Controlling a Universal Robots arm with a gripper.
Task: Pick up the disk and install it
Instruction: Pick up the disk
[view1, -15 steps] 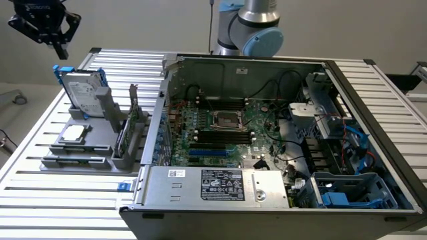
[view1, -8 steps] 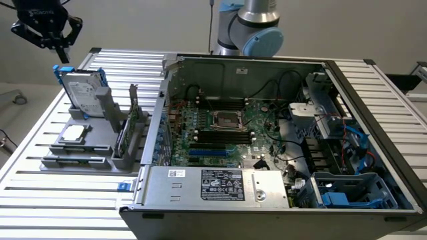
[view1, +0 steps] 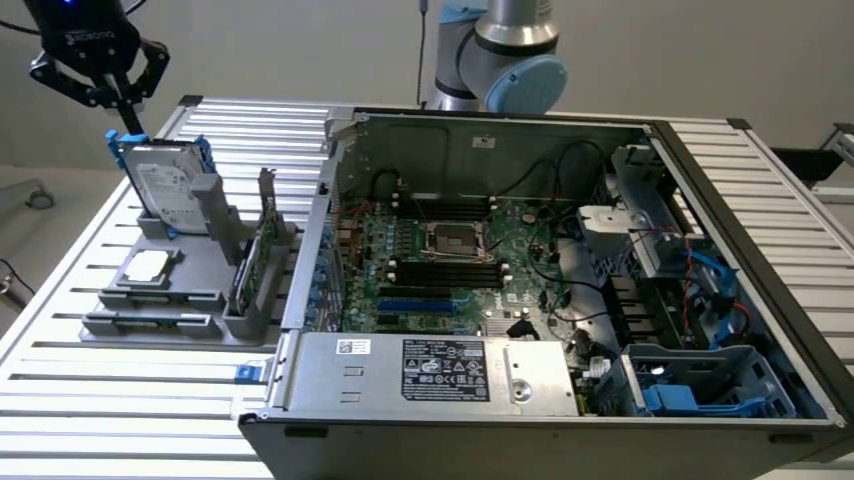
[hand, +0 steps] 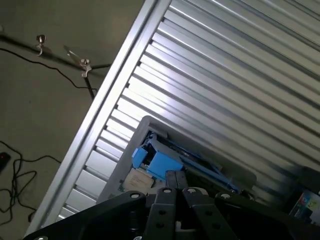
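Note:
The disk (view1: 167, 185) stands upright on its edge in a grey fixture (view1: 160, 315) on the slatted table, at the exterior view's left. It is silver-grey with a white label and a blue carrier around it. My gripper (view1: 131, 122) hangs right over the disk's top edge, its fingers drawn together to a narrow point with nothing between them. In the wrist view my gripper (hand: 176, 179) sits just short of the blue carrier (hand: 160, 162). I cannot tell if the tips touch it.
An open computer case (view1: 667, 140) fills the middle and the exterior view's right, with a grey power-supply box (view1: 427, 370) at its front and a blue drive cage (view1: 707, 385) in its corner. A processor chip (view1: 147, 265) and an upright card (view1: 254, 260) also sit in the fixture.

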